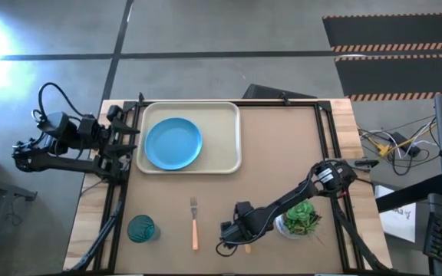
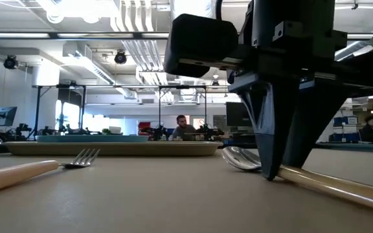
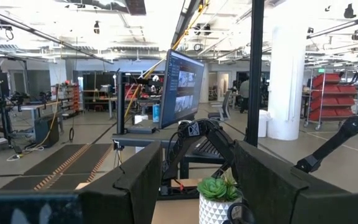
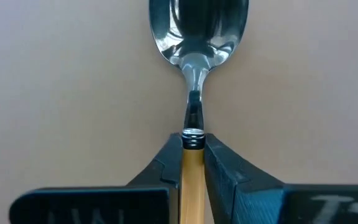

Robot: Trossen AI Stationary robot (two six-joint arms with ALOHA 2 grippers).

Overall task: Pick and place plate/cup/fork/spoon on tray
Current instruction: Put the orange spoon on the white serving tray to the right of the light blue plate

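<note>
From above, the cream tray [image 1: 227, 136] lies at the table's far side toward the left, with the sky-blue plate [image 1: 173, 143] on its left half; the left gripper [image 1: 123, 136] waits just off the tray's left rim, fingers spread; the teal cup [image 1: 141, 228] stands near the front left, the fork [image 1: 194, 222] lies to its right with tines pointing toward the tray; the right gripper [image 1: 235, 234] is down at the front of the table, covering most of the spoon, beside a green plant in a white pot [image 1: 301, 218].

At table height, the right gripper [image 2: 272, 169] stands tip-down on the tabletop [image 2: 173, 200], its fingers against the spoon [image 2: 316, 182] at the top of its handle, the metal bowl lying toward the tray [image 2: 115, 148]; the fork [image 2: 37, 167] rests to the left; a seated person [image 2: 184, 128] shows in the room behind.

The left wrist camera looks past two wide-apart fingers [image 3: 135, 180] to the plant [image 3: 219, 194] and a monitor [image 3: 182, 87]; its writing cannot be read.

The right wrist camera shows both fingers [image 4: 229, 168] pressed against the spoon [image 4: 197, 37] handle just below its ringed collar, gripping it; the spoon lies on the table; pale lettering on the gripper is illegible.
</note>
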